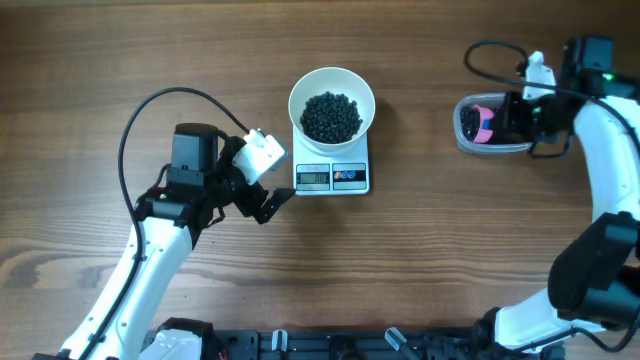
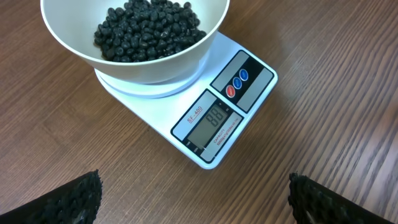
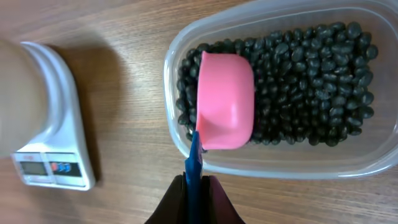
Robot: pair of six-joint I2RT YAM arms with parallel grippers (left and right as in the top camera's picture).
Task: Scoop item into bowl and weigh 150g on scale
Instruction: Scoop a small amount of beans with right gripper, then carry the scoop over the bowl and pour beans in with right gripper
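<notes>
Left fingers (image 2: 68,202) apart, scale (image 2: 208,121), wooden table (image 2: 336,124)

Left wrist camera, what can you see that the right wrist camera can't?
Only the left wrist view shows the black beans heaped inside the white bowl, and the open left gripper. Only the right wrist view shows the right gripper shut on a pink scoop over a clear tub of more beans. Both show the scale, the bowl and the wooden table.

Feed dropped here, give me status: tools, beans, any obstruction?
Left tool open, near scale. Right tool shut on scoop, scoop in tub. Beans in bowl on scale. Nothing blocking.
</notes>
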